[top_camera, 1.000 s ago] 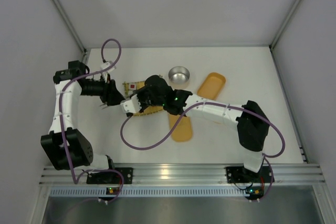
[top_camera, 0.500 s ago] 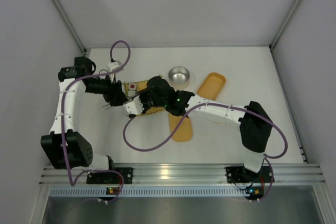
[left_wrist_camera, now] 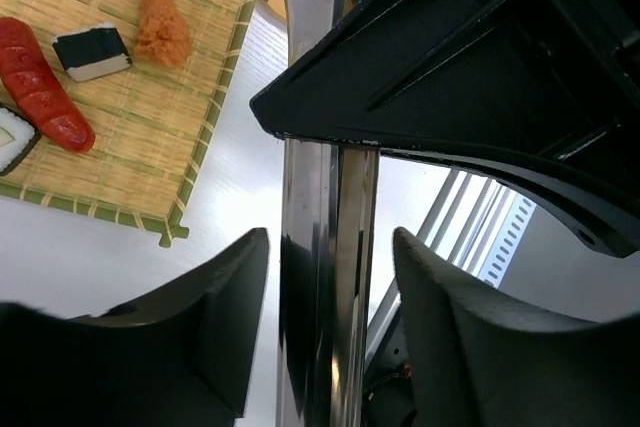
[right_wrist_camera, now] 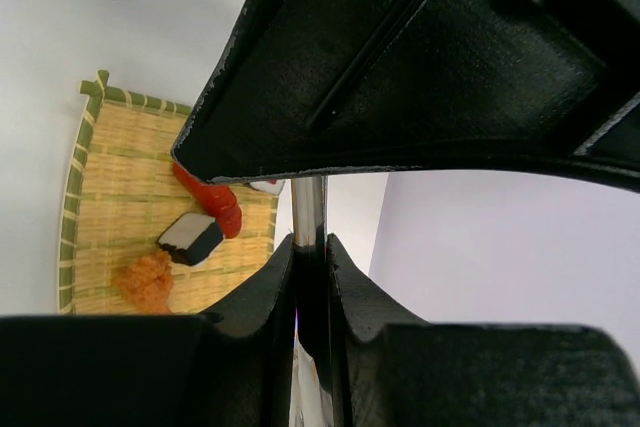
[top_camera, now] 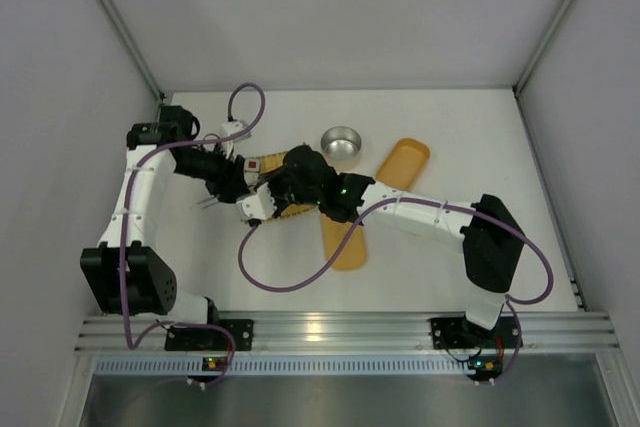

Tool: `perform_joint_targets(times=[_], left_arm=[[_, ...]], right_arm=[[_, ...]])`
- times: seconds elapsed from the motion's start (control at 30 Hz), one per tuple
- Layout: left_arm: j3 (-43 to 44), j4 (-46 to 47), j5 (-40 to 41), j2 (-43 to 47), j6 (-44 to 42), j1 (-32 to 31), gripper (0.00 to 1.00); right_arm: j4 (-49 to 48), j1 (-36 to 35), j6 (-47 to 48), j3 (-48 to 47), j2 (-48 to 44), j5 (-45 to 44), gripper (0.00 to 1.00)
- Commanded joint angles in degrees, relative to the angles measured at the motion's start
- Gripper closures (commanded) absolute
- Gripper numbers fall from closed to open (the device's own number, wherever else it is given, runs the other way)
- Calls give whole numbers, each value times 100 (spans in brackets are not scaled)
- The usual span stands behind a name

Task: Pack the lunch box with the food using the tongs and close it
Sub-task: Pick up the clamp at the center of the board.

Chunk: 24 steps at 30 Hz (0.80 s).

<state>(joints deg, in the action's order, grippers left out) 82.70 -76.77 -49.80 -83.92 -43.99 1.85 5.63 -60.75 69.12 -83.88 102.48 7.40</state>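
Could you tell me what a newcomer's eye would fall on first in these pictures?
Left of centre in the top view, both grippers meet at the silver tongs: the right gripper is shut on them, while the left gripper straddles them with its fingers apart. Just beside lies the woven mat with the sushi pieces on it.

Left arm (top_camera: 135, 182): swung away from the left wall toward the centre; upper joint farther back than a second ago.
Left gripper (top_camera: 226, 177): shifted right, gap to the right gripper (top_camera: 262, 197) closed to just beside.
Purple cable (top_camera: 247, 99): loop above the left wrist carried right.
Right arm (top_camera: 420, 215): nudged slightly right; elbow a little nearer the right wall.
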Motion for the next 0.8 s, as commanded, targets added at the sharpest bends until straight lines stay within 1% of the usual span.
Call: perform_joint_targets(times=[0.0,0.2,0.4,0.67,0.77], left_arm=[[1,-251,67,113,144,-88,45],[-96,-31,251,192,268,-150,52],[-157,57,269,218,320,-150,63],[-193,40,67,201,294,-150,70],[-192,13,-3,174,303,-150,70]], right_arm=[[-168,-33,84,-32,-298,130,97],[104,-33,-4,-128,-272,121,97],[0,-33,5,-50,-290,130,96],[-88,-42,57,-24,-290,113,96],[-97,-51,57,-24,-281,95,96]])
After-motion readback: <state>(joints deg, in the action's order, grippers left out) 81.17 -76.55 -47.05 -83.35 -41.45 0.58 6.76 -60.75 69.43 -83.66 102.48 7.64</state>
